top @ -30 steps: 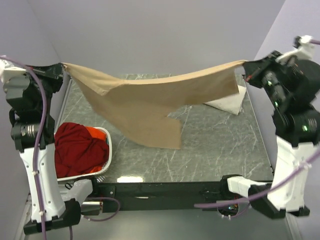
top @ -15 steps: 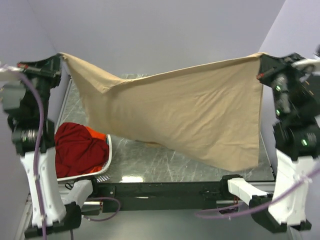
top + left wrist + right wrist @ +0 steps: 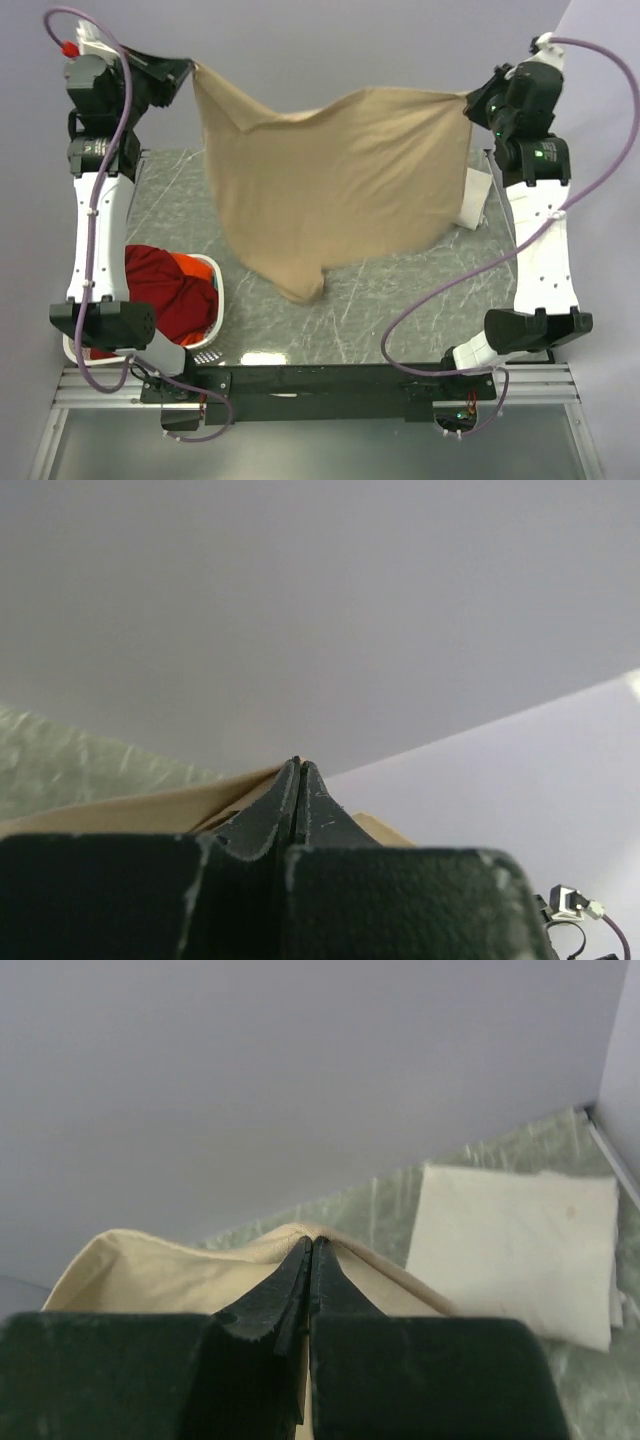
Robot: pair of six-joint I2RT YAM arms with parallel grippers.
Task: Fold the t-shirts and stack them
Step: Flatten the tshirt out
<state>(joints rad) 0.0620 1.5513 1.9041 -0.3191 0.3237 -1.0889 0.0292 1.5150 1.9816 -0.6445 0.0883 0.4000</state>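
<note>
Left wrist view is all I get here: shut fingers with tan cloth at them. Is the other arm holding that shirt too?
Observer: Yes. The right gripper is shut on the other top corner of the tan shirt, which hangs spread between it and the left gripper.
Operator: Is anything folded already?
Observer: One cream shirt lies folded flat at the far right of the table.
</note>
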